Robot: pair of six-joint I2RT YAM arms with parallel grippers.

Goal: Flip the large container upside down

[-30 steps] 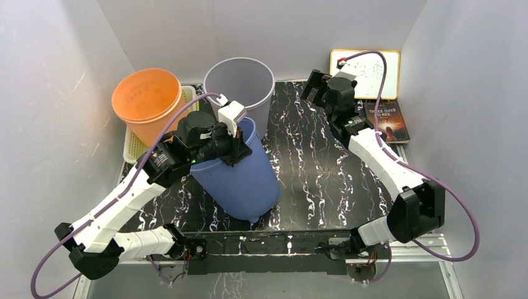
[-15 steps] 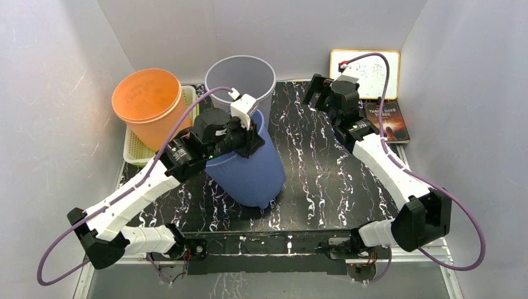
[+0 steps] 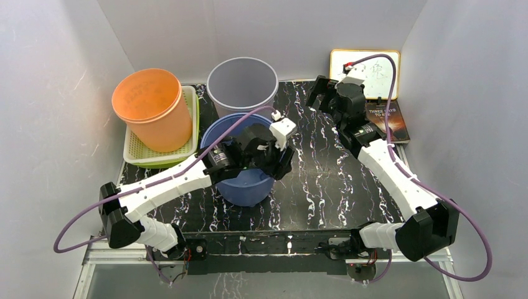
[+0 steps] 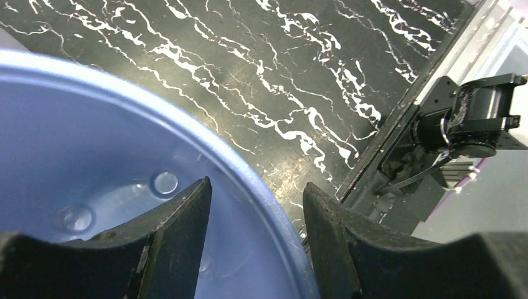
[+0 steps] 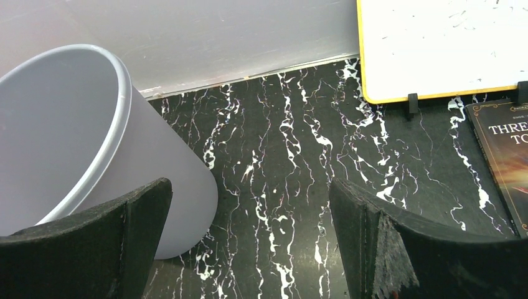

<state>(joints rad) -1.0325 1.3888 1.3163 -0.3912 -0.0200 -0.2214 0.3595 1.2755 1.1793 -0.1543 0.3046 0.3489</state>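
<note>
The large container, a blue bucket (image 3: 231, 187), stands on the black marble table (image 3: 324, 180) with its mouth facing up. Its inside and dimpled floor (image 4: 93, 137) fill the lower left of the left wrist view. My left gripper (image 3: 278, 163) hangs over the bucket's right rim. It is open (image 4: 256, 184), one finger inside the wall and one outside, with a gap showing on both sides of the rim. My right gripper (image 3: 320, 87) is open (image 5: 249, 184) above the back of the table, holding nothing.
A grey bucket (image 3: 241, 81) stands upright at the back centre, left of the right gripper (image 5: 62, 124). An orange container (image 3: 152, 106) sits upright on a pale tray (image 3: 134, 152) at the back left. A whiteboard (image 3: 373, 68) and a book (image 3: 389, 121) lie back right.
The blue bucket has swung from a tilt to standing mouth up, shifting slightly left. My left jaws have opened off its rim. The right arm has barely moved.
</note>
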